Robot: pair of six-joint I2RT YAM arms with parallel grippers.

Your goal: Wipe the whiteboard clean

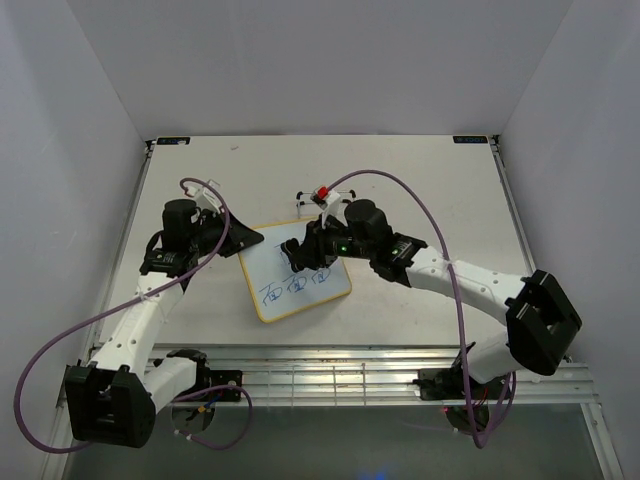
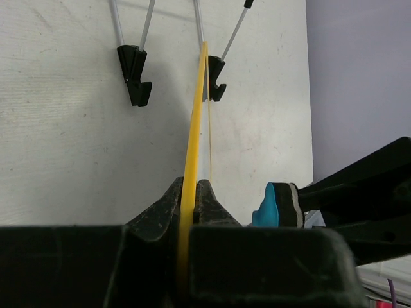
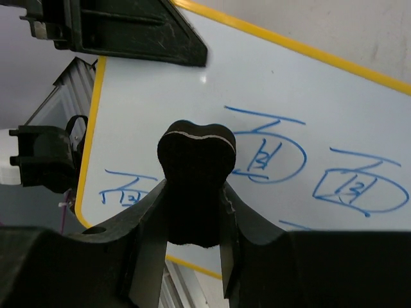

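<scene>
The whiteboard (image 1: pixel 290 272), white with a yellow frame, is held tilted above the table and bears blue handwritten marks along its near edge. My left gripper (image 1: pixel 240 240) is shut on its left edge; in the left wrist view the yellow frame (image 2: pixel 194 128) runs edge-on between the jaws. My right gripper (image 1: pixel 303 255) is shut on the bone-shaped eraser (image 3: pixel 194 173) and holds it over the board, next to the blue marks (image 3: pixel 263 157). The eraser's blue side shows in the left wrist view (image 2: pixel 270 206).
The grey wire easel stand (image 1: pixel 318 198) with a red piece stands on the table just behind the board; its black feet show in the left wrist view (image 2: pixel 136 75). A slatted metal rail (image 1: pixel 350 378) runs along the near table edge. Purple cables loop over both arms.
</scene>
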